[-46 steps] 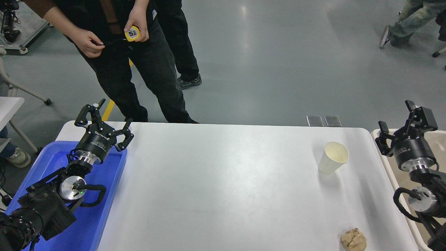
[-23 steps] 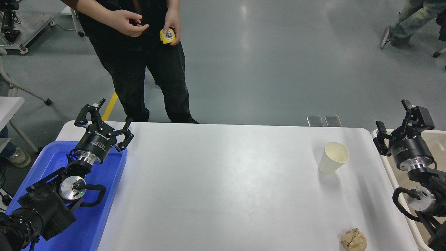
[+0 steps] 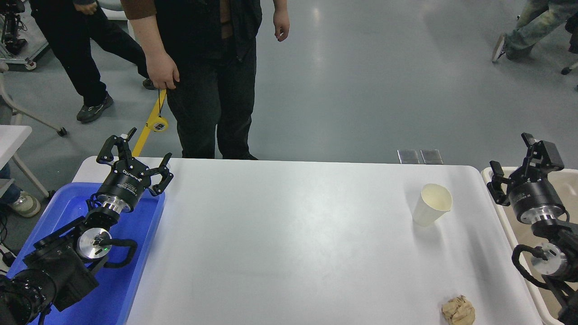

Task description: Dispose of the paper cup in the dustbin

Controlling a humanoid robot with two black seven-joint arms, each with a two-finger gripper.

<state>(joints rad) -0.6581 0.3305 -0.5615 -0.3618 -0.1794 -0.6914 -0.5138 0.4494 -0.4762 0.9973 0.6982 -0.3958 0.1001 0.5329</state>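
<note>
Cream paper cup [image 3: 432, 204] upright, tan paper ball [image 3: 458, 309] nearer, right tool [image 3: 519, 168] wide over dustbin [image 3: 490, 173]

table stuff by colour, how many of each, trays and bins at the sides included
cream-white: 1, the paper cup
tan: 1, the crumpled paper ball
blue: 1, the tray at the left edge
beige: 1, the dustbin at the right edge
total: 4
Not counted: the left gripper and right gripper, both black and open.

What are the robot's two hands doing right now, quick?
Left end effector: open, holding nothing, over the blue tray.
Right end effector: open, holding nothing, over the dustbin.
</note>
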